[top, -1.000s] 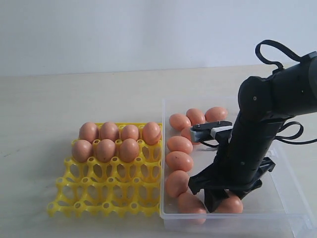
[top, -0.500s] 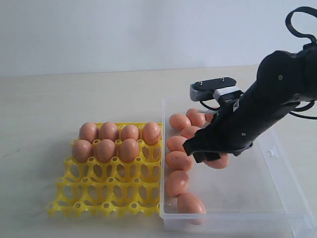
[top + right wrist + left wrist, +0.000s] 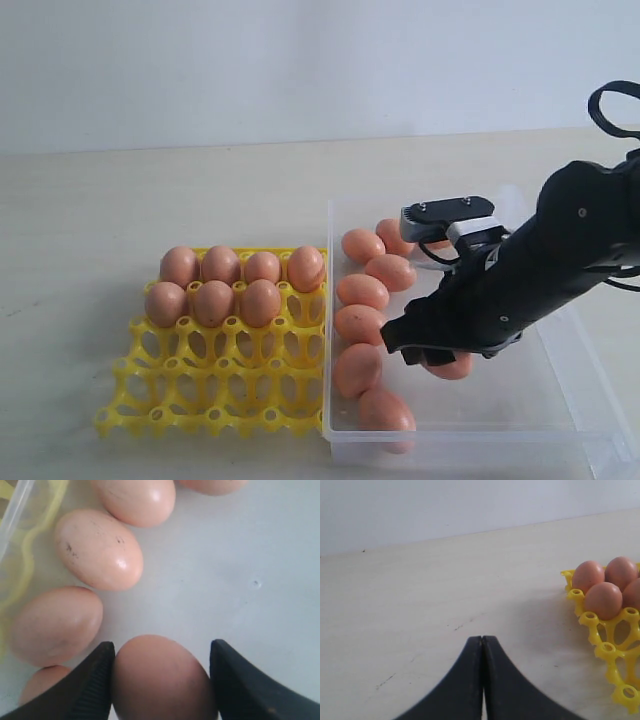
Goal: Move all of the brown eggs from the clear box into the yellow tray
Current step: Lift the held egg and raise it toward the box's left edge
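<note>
Around your work: a pale table [image 3: 150, 190], one tray [image 3: 210, 390] on the left and one box [image 3: 480, 440] butted against its right side, so the box's low wall stands between the two. Loose eggs [image 3: 361, 324] lie in a ragged line just inside that wall, between your right gripper [image 3: 445, 358] and the tray. The nearest of them sits just beside one finger in the right wrist view. Your right gripper is clamped on an egg [image 3: 160, 680], a finger on each flank, and it hangs over the bare floor of the box, toward the front and beside the loose line. Your left gripper [image 3: 482, 639] is clenched with its fingers pressed together and nothing between them. It sits over bare table, with a corner of the tray near. Count: seven eggs in the tray [image 3: 212, 302], four in the back row and three in the next, leaving that row's cup nearest the box bare. In the box, seven lie loose in plain sight and one is in the grip (a sliver behind the wrist may be another, you cannot tell).
</note>
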`<state>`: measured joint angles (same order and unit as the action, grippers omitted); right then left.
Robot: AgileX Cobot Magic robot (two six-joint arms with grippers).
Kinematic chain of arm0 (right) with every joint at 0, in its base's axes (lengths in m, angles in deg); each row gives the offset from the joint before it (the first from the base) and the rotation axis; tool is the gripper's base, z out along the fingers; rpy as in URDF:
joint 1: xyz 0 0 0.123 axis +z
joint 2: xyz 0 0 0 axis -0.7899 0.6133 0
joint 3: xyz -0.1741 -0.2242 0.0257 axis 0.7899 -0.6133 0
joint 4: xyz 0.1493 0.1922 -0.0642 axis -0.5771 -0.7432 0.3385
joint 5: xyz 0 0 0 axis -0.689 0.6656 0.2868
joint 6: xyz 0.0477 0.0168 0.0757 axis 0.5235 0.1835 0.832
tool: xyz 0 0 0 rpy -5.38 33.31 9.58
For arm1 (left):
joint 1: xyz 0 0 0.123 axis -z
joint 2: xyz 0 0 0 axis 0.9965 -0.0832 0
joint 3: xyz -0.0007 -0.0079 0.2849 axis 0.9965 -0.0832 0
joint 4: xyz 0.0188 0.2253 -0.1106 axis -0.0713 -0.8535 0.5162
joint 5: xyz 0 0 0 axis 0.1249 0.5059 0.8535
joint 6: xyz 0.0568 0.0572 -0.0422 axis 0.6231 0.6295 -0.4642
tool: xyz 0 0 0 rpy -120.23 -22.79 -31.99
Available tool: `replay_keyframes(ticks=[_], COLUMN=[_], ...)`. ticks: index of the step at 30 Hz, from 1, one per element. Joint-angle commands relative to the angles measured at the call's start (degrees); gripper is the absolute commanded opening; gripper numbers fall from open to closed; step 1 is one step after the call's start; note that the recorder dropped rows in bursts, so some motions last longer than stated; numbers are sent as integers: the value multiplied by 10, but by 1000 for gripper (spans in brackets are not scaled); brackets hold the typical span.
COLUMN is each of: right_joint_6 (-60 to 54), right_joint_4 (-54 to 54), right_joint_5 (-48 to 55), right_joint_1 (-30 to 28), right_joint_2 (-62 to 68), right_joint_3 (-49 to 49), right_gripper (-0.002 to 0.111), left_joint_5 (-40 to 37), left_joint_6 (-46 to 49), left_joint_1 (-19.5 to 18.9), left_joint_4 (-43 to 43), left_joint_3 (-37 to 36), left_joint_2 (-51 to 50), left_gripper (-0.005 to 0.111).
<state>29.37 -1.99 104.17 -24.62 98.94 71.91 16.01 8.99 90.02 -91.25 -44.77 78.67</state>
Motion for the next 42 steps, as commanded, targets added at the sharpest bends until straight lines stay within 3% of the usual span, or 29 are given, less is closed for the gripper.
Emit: replay_keyframes(ticks=[1, 11, 42], right_joint_6=[-5, -5, -5], right_joint_4=[-7, -9, -13], right_joint_5=[11, 15, -40], right_joint_1=[-4, -4, -3], right_joint_2=[14, 19, 11], right_joint_3=[-3, -3, -2], right_gripper=[1, 41, 36], left_joint_5=[7, 7, 7], left_joint_6=[-2, -2, -2], left_joint_1=[4, 4, 4], left_joint_4=[1, 1, 1], left_joint_3=[2, 2, 2], left_joint_2=[-1, -1, -1], left_gripper=[0, 0, 0])
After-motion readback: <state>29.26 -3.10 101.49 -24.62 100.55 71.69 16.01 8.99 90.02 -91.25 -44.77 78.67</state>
